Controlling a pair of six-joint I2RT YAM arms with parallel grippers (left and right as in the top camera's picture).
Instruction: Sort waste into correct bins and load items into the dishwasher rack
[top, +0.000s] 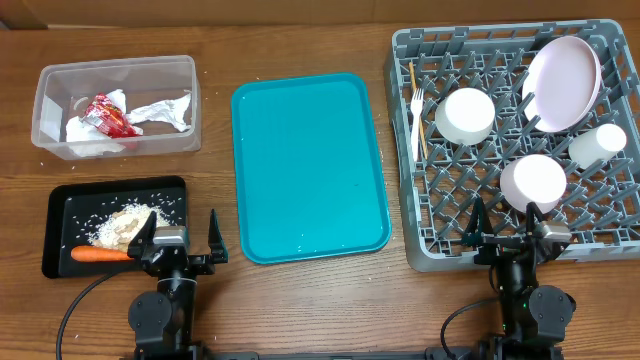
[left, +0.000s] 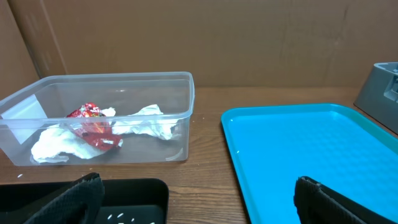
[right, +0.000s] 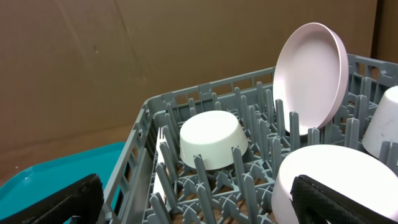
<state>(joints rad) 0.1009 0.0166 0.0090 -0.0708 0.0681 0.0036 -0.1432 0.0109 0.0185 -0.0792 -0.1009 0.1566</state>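
Note:
The grey dishwasher rack (top: 440, 250) at the right holds two upturned white bowls (top: 467, 114) (top: 533, 182), a white cup (top: 598, 143), a pale plate (top: 561, 84) on edge, a white fork (top: 415, 110) and a wooden stick (top: 421, 140). The clear tub (top: 60, 75) at the far left holds the white napkin (top: 160, 110) and red wrapper (top: 110, 116). The black tray (top: 60, 205) holds pale food scraps (top: 125, 225) and the carrot (top: 100, 254). My left gripper (top: 180, 238) is open and empty at the tray's near right corner. My right gripper (top: 515, 228) is open and empty over the rack's front edge.
A teal serving tray (top: 310, 165) lies between the bins and the rack; it also shows in the left wrist view (left: 298, 149). Stray grains lie inside the black tray. Brown cardboard walls (left: 186, 37) stand behind the table.

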